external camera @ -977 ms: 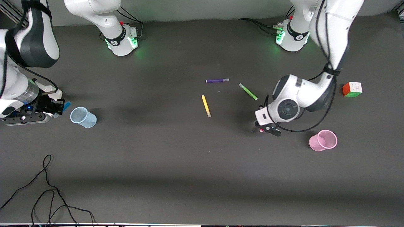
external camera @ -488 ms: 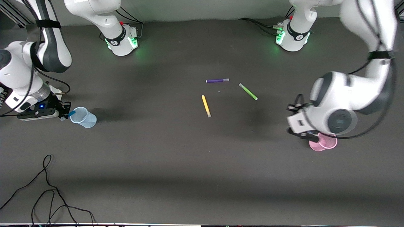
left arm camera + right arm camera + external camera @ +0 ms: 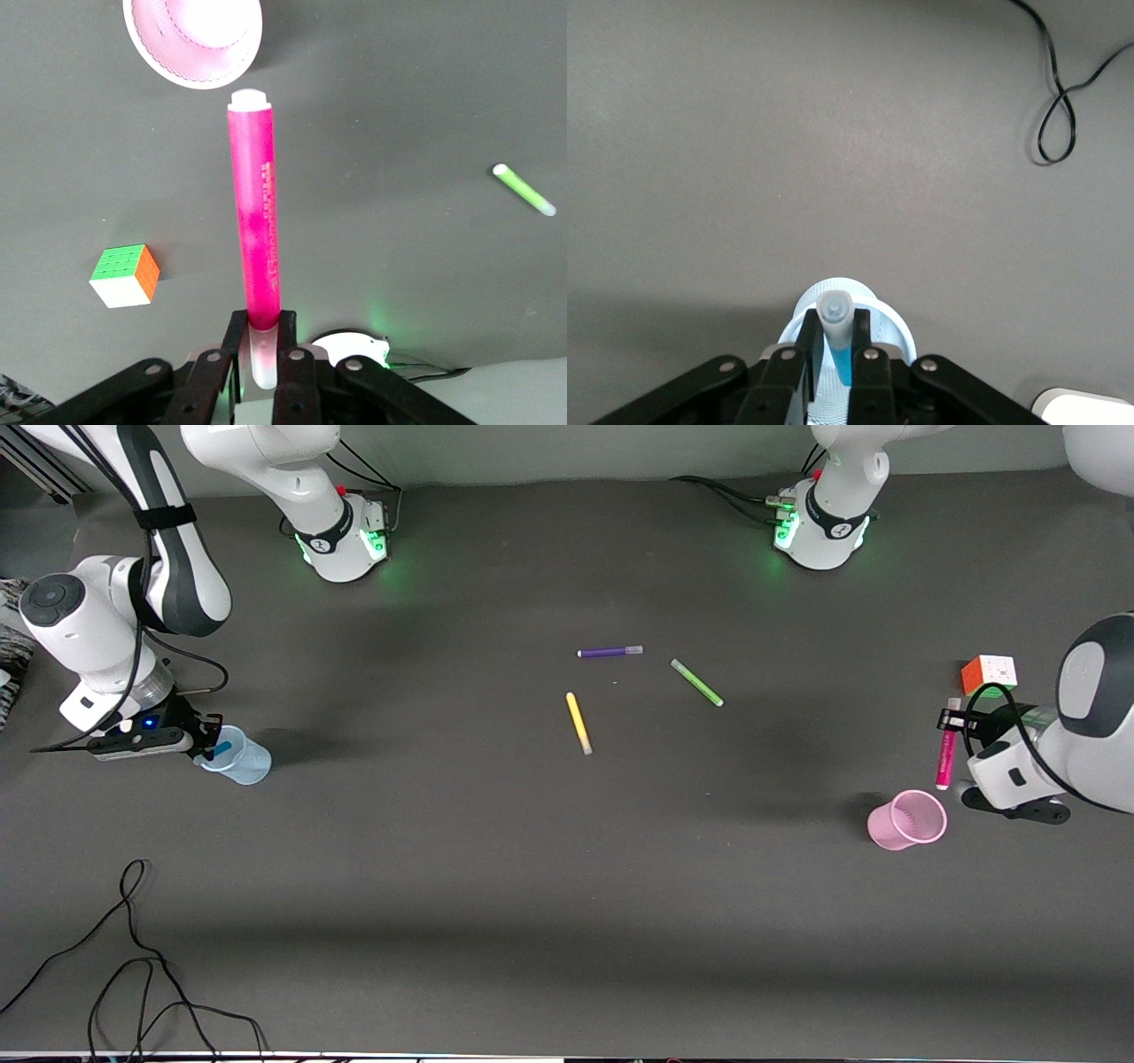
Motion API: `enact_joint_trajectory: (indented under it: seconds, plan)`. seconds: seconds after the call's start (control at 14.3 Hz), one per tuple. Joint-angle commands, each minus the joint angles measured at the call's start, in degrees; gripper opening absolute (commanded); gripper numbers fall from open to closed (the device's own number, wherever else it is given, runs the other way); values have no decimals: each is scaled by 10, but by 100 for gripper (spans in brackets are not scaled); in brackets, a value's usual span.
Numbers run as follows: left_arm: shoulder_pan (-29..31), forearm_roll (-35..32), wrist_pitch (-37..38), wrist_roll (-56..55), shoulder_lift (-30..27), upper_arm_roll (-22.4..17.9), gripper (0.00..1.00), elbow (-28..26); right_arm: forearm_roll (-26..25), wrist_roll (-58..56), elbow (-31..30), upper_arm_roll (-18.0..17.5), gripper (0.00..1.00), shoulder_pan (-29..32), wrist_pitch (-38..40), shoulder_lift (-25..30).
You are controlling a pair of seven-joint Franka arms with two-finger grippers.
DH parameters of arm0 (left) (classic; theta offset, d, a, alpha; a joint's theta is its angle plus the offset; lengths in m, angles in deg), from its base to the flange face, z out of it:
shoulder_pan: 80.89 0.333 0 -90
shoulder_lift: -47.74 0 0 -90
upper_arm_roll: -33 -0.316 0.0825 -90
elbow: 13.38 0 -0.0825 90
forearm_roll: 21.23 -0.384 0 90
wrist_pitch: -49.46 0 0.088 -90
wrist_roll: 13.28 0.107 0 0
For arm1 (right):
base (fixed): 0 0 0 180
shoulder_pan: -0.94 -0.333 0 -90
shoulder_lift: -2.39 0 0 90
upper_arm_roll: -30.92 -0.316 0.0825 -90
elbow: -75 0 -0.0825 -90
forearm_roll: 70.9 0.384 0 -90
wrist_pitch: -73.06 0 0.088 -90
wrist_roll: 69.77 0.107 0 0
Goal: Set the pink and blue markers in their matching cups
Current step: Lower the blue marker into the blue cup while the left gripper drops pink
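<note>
Nearest the front camera stands the light pink translucent plastic cup (image 3: 908, 820), upright and open-mouthed toward the left arm's end of the table, ready to take its marker. Just beside it the left gripper (image 3: 961, 753) pinches the slim magenta-pink marker with the pale cap (image 3: 946, 747) by one end, so the long body sticks clear to be aimed; in the left wrist view the marker (image 3: 255, 237) points toward the cup (image 3: 193, 39) but is not yet over its mouth. A multicoloured puzzle cube (image 3: 989, 675) sits close by, farther from the camera.

At the right arm's end, the right gripper (image 3: 205, 742) is clamped on the sky-blue marker (image 3: 222, 748), whose tip appears to sit inside the pale blue translucent cup (image 3: 236, 755), likely for release.

Farther off lie yellow (image 3: 578, 723), green (image 3: 696, 682) and purple (image 3: 610, 652) markers, untouched.
</note>
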Motion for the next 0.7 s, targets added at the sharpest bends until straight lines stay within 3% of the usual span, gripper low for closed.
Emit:
enact_joint_trajectory:
  seconds: [0.0, 0.07, 0.14, 0.21, 0.28, 0.63]
  plan:
    - [-3, -27, 38, -8, 50, 2, 0, 49, -11, -7, -16, 9, 0, -6, -26, -3]
    - [-3, -35, 56, -9, 76, 1, 0, 74, -11, -7, -16, 10, 0, -5, -26, -7]
    - [-5, -42, 75, -10, 100, -3, 0, 97, -11, -7, -16, 14, 12, -6, -27, -13]
    - [-8, -45, 83, -10, 119, -9, 0, 113, -11, -7, -15, 14, 80, -5, -33, -19]
    - [-11, -46, 85, -11, 136, -15, 0, 124, -11, -7, -15, 15, 100, -5, -36, -19]
    - [-23, -75, 66, -19, 199, -20, 0, 144, -11, -6, -3, 10, 100, -6, -22, 2]
